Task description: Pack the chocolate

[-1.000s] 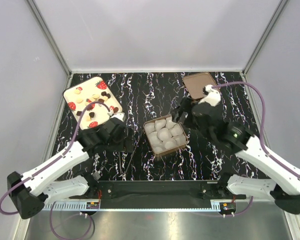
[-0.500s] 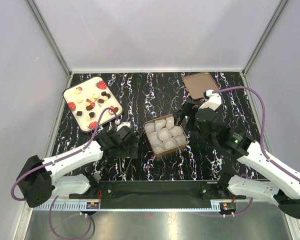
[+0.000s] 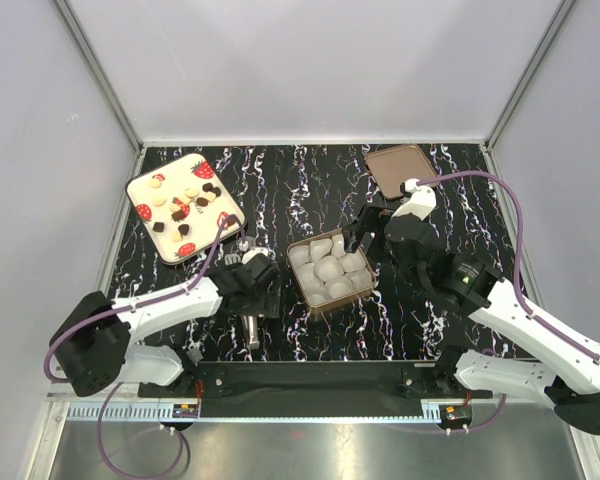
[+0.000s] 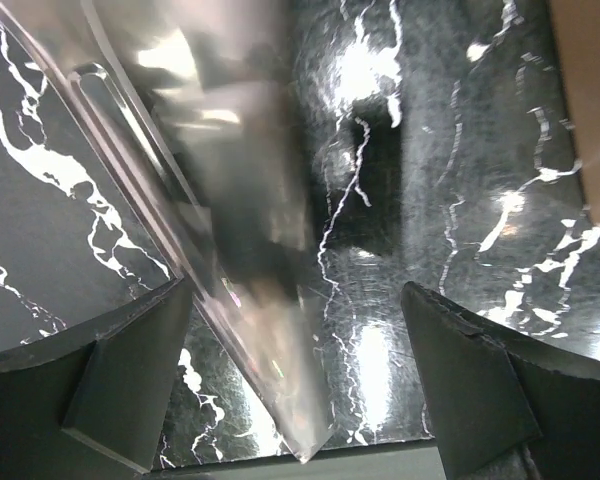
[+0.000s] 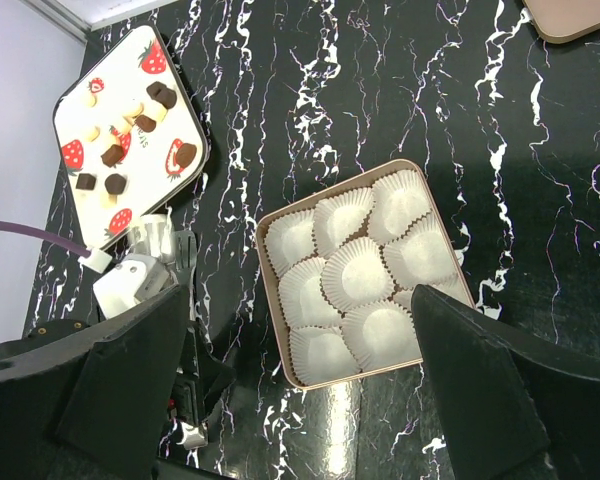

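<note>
Top external: chocolate (image 3: 183, 208) sits on the tray (image 3: 175, 172) at the desk's (image 3: 300, 190) far left. Left tool (image 4: 295, 290) and right tool (image 5: 300, 290) are spread wide, grasping nothing.

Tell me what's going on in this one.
Two arms are packing chocolates into a box of paper cups, all empty so far. The chocolates sit on the tray. The left hand is open low over the table, with a pair of shiny metal tongs between its fingers. The right hand hangs open near the box, holding nothing.
</note>
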Available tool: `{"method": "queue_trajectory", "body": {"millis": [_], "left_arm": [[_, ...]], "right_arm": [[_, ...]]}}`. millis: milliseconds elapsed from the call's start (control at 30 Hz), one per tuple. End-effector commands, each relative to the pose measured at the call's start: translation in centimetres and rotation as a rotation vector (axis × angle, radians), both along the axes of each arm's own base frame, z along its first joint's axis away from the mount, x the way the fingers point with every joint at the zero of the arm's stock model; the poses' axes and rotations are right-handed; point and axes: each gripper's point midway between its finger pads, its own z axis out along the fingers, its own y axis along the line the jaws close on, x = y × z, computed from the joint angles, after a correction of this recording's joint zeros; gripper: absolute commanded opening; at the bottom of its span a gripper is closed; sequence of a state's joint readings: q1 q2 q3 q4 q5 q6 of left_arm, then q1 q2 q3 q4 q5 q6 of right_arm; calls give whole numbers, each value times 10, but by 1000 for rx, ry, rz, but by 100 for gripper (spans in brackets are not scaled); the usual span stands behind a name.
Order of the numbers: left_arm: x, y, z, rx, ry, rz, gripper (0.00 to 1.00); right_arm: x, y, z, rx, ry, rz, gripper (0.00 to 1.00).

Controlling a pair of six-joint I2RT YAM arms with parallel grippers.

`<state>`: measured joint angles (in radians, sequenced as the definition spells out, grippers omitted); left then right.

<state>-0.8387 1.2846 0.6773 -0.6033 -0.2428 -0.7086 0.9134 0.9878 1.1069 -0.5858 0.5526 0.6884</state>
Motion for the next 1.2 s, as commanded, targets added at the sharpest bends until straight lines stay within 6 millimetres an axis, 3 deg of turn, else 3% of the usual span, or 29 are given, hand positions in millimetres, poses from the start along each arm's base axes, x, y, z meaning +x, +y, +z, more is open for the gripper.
{"method": "queue_trajectory", "body": {"millis": [0,400,633,1167], "left_arm": [[10,-5,4,-22,-44,26,92],[15,-1,38,-25,-94,28,93],[17,-17,62,-118,-123,-17,91],[18,-42,58,-176,-96,-90,88]], "right_arm": [[3,4,13,38,-39,6,100],[5,11,11,45,-29,22,100],[2,12,10,64,-18,25,100],[-3,3,5,66,-17,11,100]]}}
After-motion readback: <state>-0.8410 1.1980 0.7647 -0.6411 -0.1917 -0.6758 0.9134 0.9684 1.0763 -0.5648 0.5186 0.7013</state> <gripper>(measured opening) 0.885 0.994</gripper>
